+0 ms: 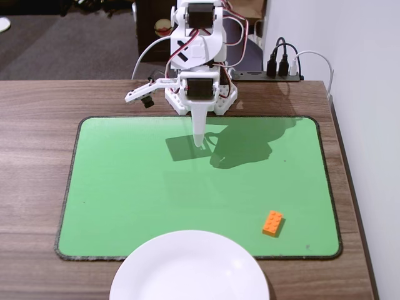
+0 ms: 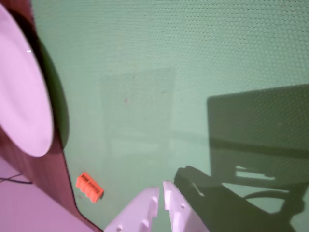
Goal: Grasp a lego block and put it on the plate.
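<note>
The orange lego block lies on the green mat toward its near right part; the wrist view shows the same block near the mat's edge at lower left. The white plate sits at the table's front edge, partly over the mat, and the plate curves along the left side of the wrist view. My gripper hangs point-down over the far middle of the mat, far from both. Its white jaws are shut, tips together, with nothing between them.
The green mat covers most of the wooden table. The arm's base stands at the mat's far edge. A power strip with plugs lies behind it by the white wall on the right.
</note>
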Available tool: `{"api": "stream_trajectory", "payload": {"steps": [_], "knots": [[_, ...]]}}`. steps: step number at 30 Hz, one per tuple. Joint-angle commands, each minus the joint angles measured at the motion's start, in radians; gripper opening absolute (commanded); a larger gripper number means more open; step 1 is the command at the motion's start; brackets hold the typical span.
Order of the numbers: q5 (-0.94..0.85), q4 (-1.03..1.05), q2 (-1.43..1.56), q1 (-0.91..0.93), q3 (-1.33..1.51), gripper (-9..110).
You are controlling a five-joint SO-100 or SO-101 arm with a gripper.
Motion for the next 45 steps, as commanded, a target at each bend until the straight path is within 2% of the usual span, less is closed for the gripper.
{"api": "stream_trajectory", "payload": {"steps": [1,11,22,33,45], "knots": [[-0.008,-0.040,-0.058,-0.008,-0.025,0],[-0.071,-0.121,-0.233,-0.023,-0.071,0],[-0.146,-0.192,-0.479,-0.091,-0.250,0],[-0.339,-0.247,-0.877,-0.123,-0.482,0],[-0.483,-0.247,-1.088,-0.232,-0.664,0]]}}
